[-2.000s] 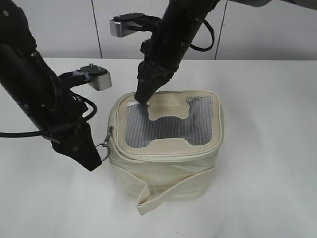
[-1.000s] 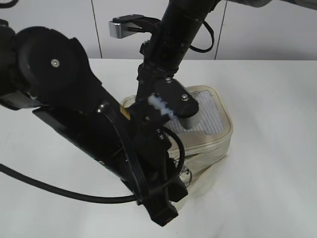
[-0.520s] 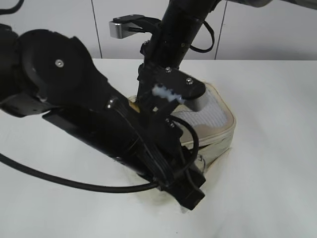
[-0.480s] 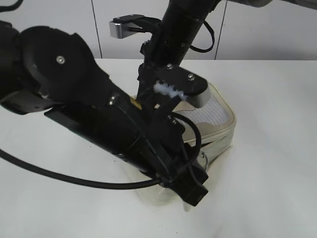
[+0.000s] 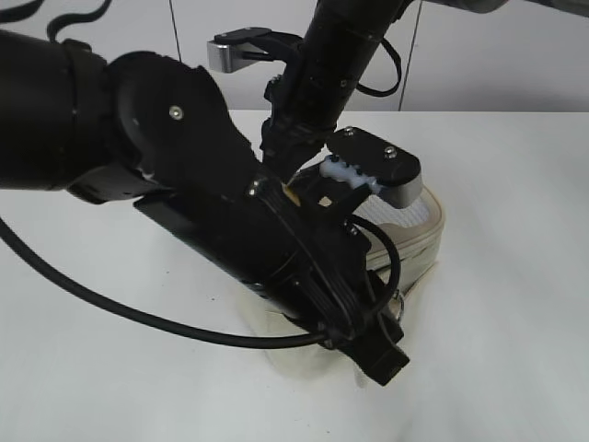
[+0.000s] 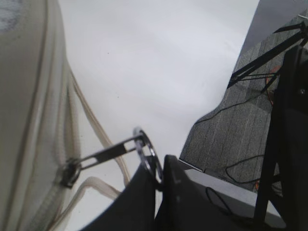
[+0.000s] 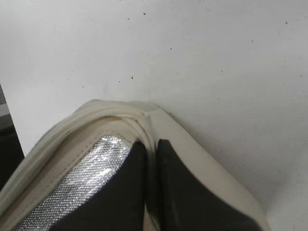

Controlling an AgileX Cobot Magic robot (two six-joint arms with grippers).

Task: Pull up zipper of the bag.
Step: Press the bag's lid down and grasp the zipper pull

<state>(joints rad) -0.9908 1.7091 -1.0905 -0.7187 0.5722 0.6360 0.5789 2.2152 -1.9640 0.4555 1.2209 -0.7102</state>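
The cream-white bag (image 5: 425, 241) sits on the table, mostly hidden behind my left arm in the exterior view. In the left wrist view the cream zipper track (image 6: 42, 139) runs down the bag's side to a silver slider (image 6: 70, 172) whose ring pull (image 6: 147, 153) is stretched taut. My left gripper (image 6: 160, 173) is shut on that ring pull at the bag's front right (image 5: 391, 345). My right gripper (image 7: 151, 147) is shut on the lid's rear edge seam (image 7: 149, 122), beside the grey mesh panel (image 7: 77, 187). The second slider is hidden.
The white table (image 5: 515, 350) surrounds the bag. A loose cream strap (image 6: 91, 185) hangs below the slider. The table's edge and a grey floor with cables (image 6: 231, 139) show in the left wrist view. A pale wall (image 5: 497, 55) stands behind.
My left arm has swept from the bag's left side round its front to the right, dragging the ring pull and slider along the track. The bag has tilted and shifted right. The right gripper stays on the lid's rear.
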